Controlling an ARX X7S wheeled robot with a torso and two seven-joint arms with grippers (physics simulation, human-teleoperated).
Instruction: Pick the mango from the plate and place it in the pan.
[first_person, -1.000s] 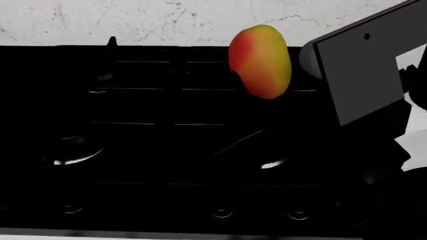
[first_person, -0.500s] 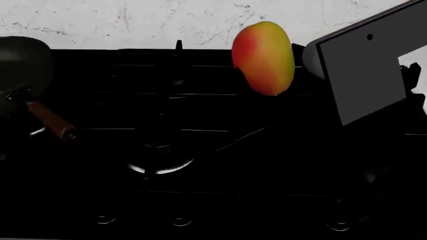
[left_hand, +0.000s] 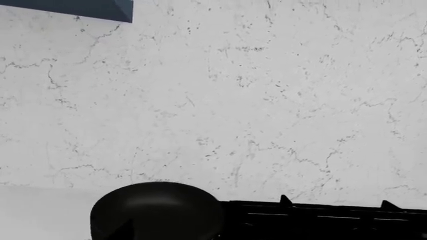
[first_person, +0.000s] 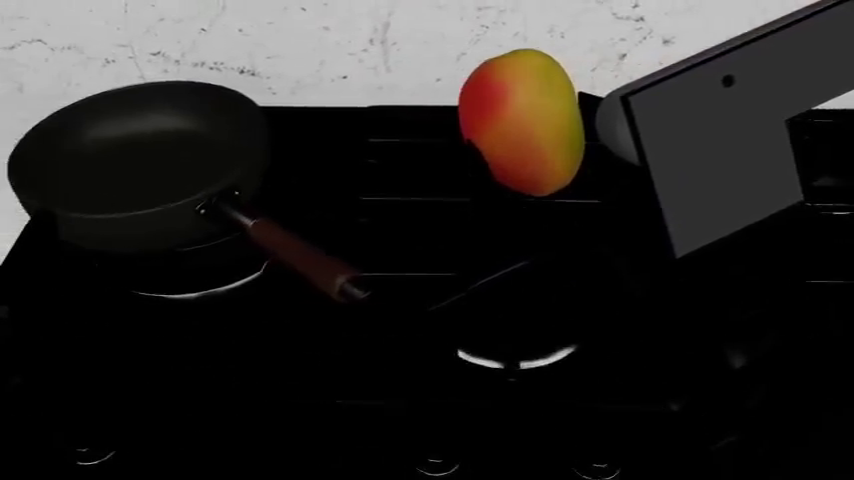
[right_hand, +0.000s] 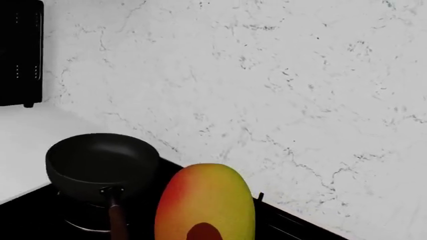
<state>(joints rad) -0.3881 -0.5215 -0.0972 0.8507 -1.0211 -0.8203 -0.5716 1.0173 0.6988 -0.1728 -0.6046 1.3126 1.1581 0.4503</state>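
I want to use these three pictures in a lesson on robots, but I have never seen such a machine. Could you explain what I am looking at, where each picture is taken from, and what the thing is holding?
These are computer renders of a wheeled robot with two arms, steered by a person.

The head view looks down from the robot's head onto a black stove. At the left of the stove stands a black pan with a reddish-brown handle. The grey slab on the right is part of the robot's right arm.

The mango hangs in the air above the stove, to the right of the pan. The right arm appears to be carrying it, though its pincer is too dark to make out.

The other two pictures come from cameras near each arm's pincer. The right one shows the mango up close with the pan behind it; the left shows the pan and a marble wall.
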